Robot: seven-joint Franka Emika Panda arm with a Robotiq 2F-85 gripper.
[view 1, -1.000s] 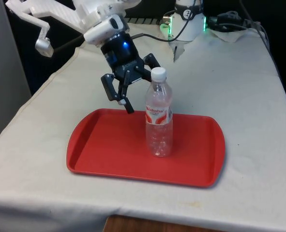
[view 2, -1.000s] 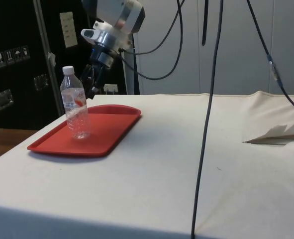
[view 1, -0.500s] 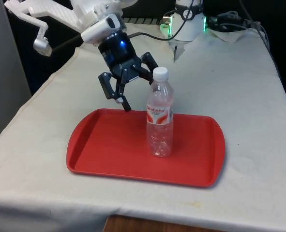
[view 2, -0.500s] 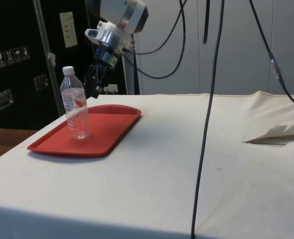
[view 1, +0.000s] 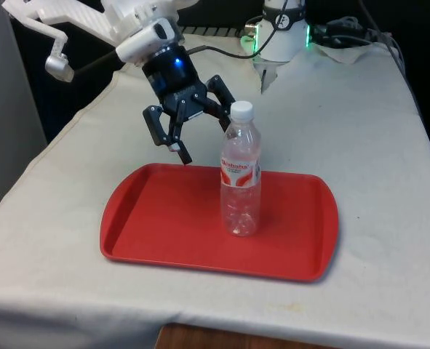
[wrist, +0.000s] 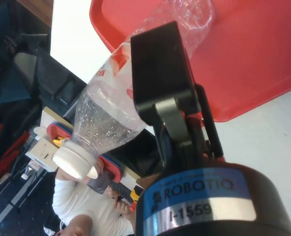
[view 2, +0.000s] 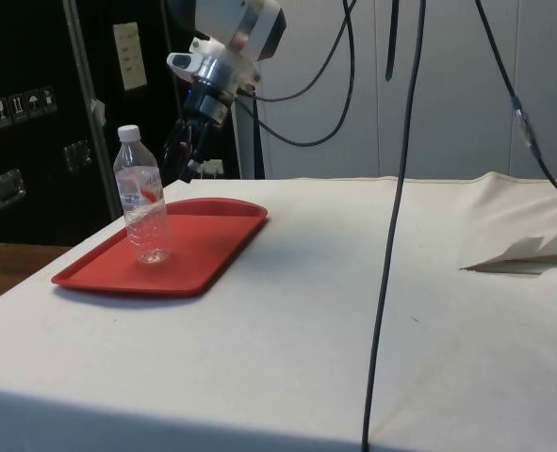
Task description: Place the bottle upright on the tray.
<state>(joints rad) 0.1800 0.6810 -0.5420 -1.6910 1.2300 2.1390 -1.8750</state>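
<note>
Just beside the black two-finger gripper [view 1: 200,131], on its front view's right: clear plastic water bottle [view 1: 239,174] with white screw cap and red-and-white label, upright on the flat red plastic tray [view 1: 156,225] with rounded corners. Bottle clear of the fingers [view 1: 182,151], no contact; cap level with the gripper's palm, base well below the fingertips. Gripper spread wide, holding nothing, tilted, fingertips hanging above the tray's far edge, off the tray surface. Tray below and nearer the camera than the gripper, flat on the white tablecloth [view 1: 360,145].

From the side: gripper [view 2: 182,160] raised behind the bottle [view 2: 142,202], beyond the tray's [view 2: 212,240] far end, bottle standing toward the tray's middle.

From the wrist: one black finger [wrist: 160,73] across the bottle's [wrist: 106,113] body, white cap [wrist: 74,162] closest to the camera, red tray [wrist: 263,54] beyond. Past the table edge, a person in a white top [wrist: 86,206].
</note>
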